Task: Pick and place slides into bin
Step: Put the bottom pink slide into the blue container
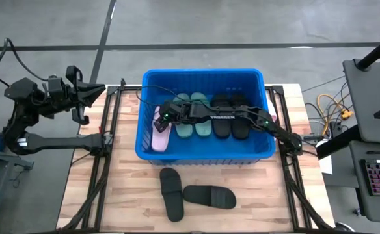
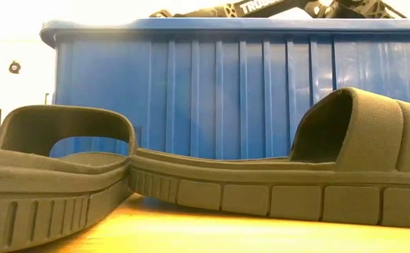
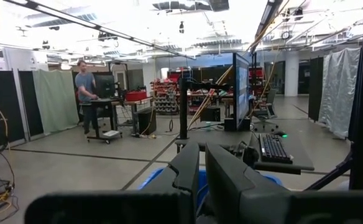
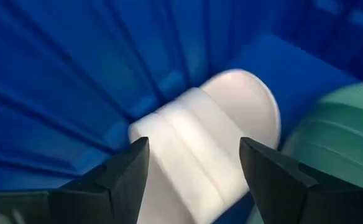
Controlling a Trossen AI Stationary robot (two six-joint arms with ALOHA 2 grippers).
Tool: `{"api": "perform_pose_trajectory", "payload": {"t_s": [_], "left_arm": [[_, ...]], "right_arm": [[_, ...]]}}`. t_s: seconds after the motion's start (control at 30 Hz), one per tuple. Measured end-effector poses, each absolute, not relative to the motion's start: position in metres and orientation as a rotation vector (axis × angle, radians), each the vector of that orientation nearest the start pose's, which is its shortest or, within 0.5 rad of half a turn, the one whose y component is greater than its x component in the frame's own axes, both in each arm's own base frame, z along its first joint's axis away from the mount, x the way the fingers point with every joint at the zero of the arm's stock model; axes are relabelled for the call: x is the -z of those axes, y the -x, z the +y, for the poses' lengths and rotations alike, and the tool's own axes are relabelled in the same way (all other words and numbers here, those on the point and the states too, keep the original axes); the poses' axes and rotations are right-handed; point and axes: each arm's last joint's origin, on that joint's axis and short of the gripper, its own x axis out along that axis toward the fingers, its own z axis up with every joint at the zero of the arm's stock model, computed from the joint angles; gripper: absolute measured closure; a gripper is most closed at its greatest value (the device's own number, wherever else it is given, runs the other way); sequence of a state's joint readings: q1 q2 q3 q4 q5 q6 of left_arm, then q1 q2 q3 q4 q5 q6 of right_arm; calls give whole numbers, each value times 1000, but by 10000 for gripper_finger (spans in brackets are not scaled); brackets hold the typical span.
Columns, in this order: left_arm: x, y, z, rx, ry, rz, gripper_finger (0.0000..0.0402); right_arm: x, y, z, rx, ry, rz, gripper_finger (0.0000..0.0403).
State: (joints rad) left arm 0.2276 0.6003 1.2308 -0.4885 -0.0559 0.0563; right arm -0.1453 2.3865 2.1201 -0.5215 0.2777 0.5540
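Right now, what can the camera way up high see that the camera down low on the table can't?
Only the high view shows inside the bin: a pink slide, two green slides and two black ones, with the right gripper open over the pink one. It also shows the left gripper waiting off the table's left edge.

Only the low view shows the bin's ribbed outer wall and the side treads of the black slides' soles.

Both show the blue bin and the two black slides on the table, touching each other.

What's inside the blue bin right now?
The bin holds a pale pink slide, two sage green slides and two black slides. The open right pincer and its arm cover part of them.
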Motion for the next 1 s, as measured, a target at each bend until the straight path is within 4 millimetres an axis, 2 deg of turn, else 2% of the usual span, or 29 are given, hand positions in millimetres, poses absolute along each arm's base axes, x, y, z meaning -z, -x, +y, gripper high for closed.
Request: {"api": "perform_pose_trajectory", "payload": {"t_s": [0.1,0.2,0.3,0.43,0.57,0.83,1.0], "left_arm": [[-459,-58,15,-287,-68,-134,387],[-459,-58,15,-287,-68,-134,387],[-459,-58,15,-287,-68,-134,387],[-459,-58,15,-288,-69,-134,387],[-459,-58,15,-287,-69,-135,387],[-460,-56,15,-288,-70,-142,387],[-460,-53,14,-288,-70,-149,387]], "right_arm": [[-216,-527,-84,530,-411,652,156],[-222,-527,-80,350,-285,689,158],[-222,-525,-75,188,-156,746,169],[-218,-523,-70,104,-22,795,194],[-214,-524,-72,96,2,804,239],[-188,-522,-77,65,-10,904,381],[-181,-523,-81,89,-16,914,390]]}}
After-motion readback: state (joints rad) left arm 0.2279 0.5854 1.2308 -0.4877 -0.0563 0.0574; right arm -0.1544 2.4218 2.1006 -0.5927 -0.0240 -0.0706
